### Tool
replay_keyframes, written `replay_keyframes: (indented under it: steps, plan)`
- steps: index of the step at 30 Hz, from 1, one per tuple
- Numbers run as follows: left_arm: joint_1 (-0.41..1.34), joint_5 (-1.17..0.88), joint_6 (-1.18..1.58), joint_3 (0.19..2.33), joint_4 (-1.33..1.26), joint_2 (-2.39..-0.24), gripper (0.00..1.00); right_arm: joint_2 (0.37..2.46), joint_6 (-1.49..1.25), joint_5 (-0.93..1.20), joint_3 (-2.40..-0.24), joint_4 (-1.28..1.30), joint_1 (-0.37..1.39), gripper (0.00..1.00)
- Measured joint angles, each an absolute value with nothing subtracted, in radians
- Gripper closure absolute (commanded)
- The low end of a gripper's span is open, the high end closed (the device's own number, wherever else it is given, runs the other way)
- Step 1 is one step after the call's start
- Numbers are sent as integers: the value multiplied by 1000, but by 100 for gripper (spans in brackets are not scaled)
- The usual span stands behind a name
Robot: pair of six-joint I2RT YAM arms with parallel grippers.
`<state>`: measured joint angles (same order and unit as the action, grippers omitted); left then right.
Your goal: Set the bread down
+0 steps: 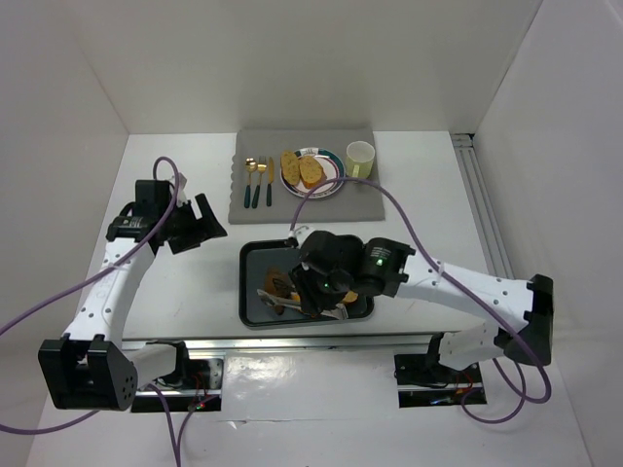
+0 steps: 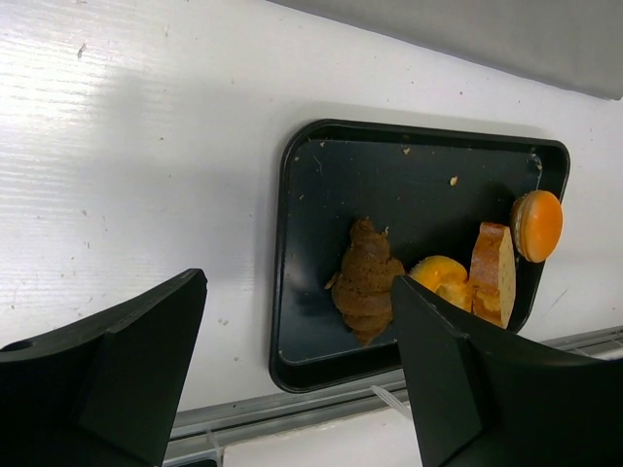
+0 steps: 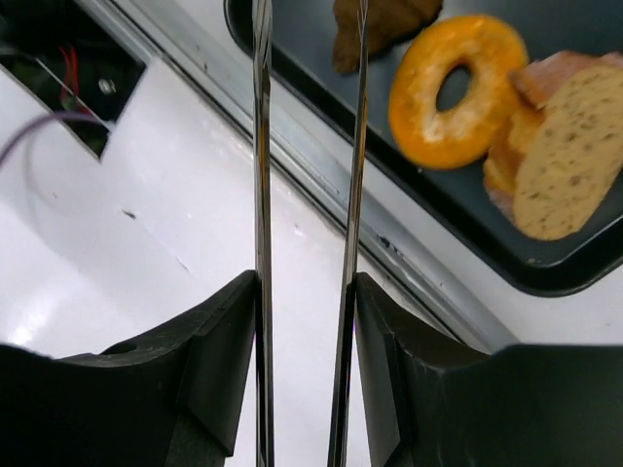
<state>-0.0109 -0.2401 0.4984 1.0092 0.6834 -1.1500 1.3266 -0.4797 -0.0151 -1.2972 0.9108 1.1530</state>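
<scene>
Two bread slices (image 1: 302,169) lie on a plate (image 1: 336,161) at the back. A black tray (image 1: 244,292) near the front holds a brown croissant (image 2: 367,280), a ring-shaped bread (image 3: 458,92), a seeded slice (image 3: 569,156) and a small orange bun (image 2: 538,225). My right gripper (image 3: 305,292) hangs over the tray's near edge, shut on metal tongs (image 3: 261,195). The tong blades stand apart and reach toward the croissant (image 3: 384,24); their tips run out of the wrist view. My left gripper (image 1: 200,233) hovers open and empty, left of the tray.
A grey mat (image 1: 292,209) at the back carries the plate, a pale cup (image 1: 360,159) and cutlery (image 1: 258,181). A metal rail (image 3: 321,165) runs along the table's near edge, just below the tray. White walls close in on three sides.
</scene>
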Motion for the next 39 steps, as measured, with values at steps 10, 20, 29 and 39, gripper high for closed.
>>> replay_keyframes:
  steps: [10,20,29,39]
  plan:
    - [-11,-249,498,1019,683,-1163,11,1407,-508,-81,-1313,988,1186,42]
    - [-11,-251,496,1019,683,-1163,11,1443,-497,-125,-1356,988,1187,36]
    - [-11,-261,496,1019,682,-1162,11,1561,-436,-120,-1393,986,1187,33]
    - [-11,-260,496,1013,680,-1151,11,1656,-363,-133,-1455,981,1187,51]
